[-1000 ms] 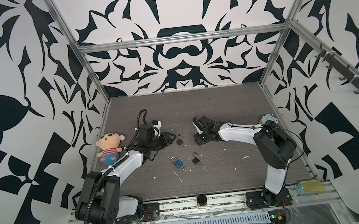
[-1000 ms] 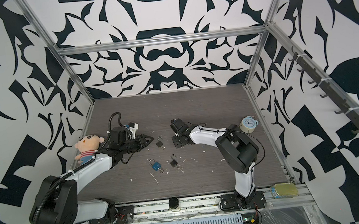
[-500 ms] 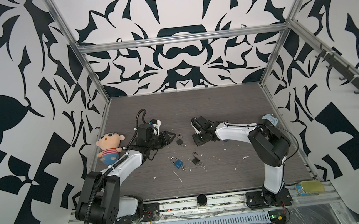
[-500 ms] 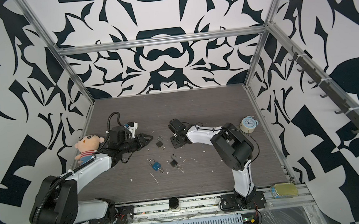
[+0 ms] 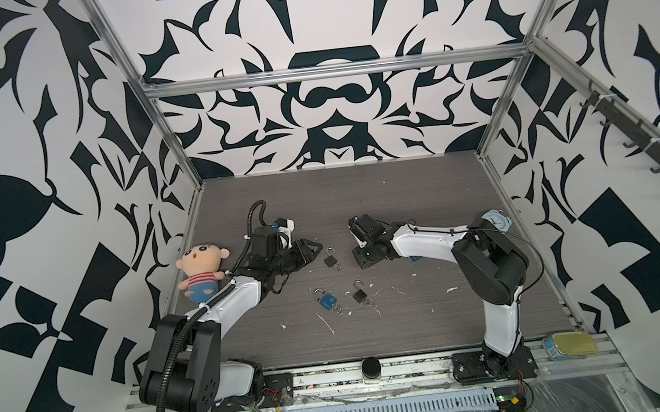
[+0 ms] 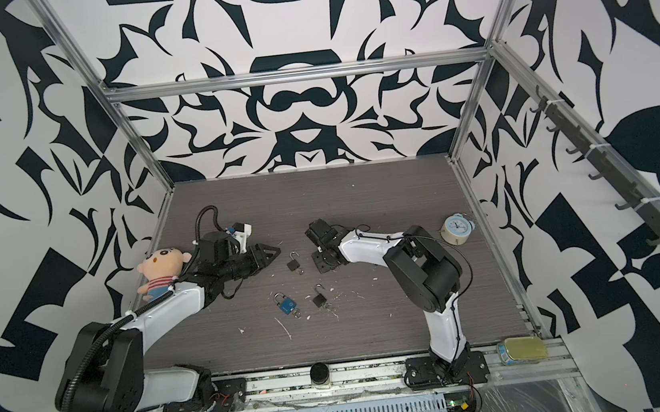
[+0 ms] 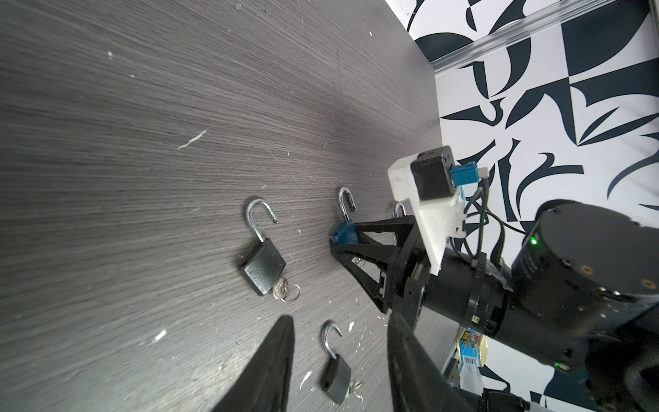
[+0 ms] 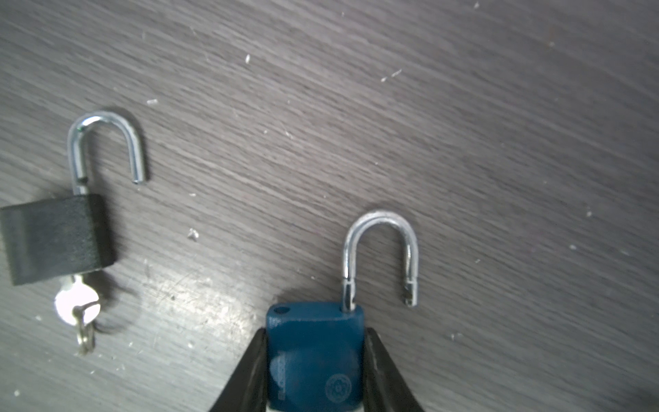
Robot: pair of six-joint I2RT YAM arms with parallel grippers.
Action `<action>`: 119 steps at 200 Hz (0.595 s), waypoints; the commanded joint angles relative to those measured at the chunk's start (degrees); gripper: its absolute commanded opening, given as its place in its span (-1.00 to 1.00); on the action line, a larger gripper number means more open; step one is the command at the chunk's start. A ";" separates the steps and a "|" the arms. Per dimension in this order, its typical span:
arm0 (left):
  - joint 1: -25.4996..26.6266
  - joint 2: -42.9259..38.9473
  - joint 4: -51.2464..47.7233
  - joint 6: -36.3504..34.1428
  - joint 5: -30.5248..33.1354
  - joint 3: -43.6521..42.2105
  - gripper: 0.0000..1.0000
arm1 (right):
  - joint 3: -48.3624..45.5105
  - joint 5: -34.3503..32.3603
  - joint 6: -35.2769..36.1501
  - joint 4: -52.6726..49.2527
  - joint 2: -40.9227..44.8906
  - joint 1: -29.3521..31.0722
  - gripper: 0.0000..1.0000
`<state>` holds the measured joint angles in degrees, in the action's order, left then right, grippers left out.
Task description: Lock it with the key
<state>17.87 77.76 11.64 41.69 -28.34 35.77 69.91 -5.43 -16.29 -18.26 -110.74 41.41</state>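
Observation:
My right gripper (image 8: 315,335) points down at the table and is shut on the body of a blue padlock (image 8: 315,356), a finger against each side. The padlock's shackle (image 8: 378,249) stands open. In both top views the gripper (image 5: 361,259) hides this padlock. Beside it lies a black padlock (image 8: 57,239) with an open shackle and a key (image 8: 76,306) in its base, also seen in a top view (image 5: 330,260). My left gripper (image 7: 338,319) is open and empty, held above the table just left of that black padlock (image 6: 294,265).
A second blue padlock (image 5: 328,301) and a second black padlock (image 5: 359,295) lie nearer the front. A plush doll (image 5: 201,270) sits at the left wall, an alarm clock (image 6: 457,229) at the right. A tin (image 5: 568,345) and a jar (image 5: 371,367) stand on the front rail.
The right arm has shifted a little to the left and its jaws have come in against the blue padlock. The left arm has held still.

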 commanded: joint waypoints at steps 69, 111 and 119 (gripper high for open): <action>-0.20 -0.81 -6.22 -4.53 -3.76 2.69 -0.14 | -4.09 5.04 -1.42 0.86 12.90 0.43 -1.00; 1.28 0.88 -6.24 -5.33 -8.12 6.03 -0.17 | -9.15 8.06 -0.99 2.79 22.31 0.60 -1.00; 2.20 1.13 -6.19 -5.77 -8.60 6.79 -0.17 | -9.80 8.54 -0.53 2.64 23.89 0.76 -1.00</action>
<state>18.35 77.84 5.96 37.65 -33.01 39.35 61.93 0.67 -17.02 -17.76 -92.05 41.56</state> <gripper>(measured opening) 0.417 0.376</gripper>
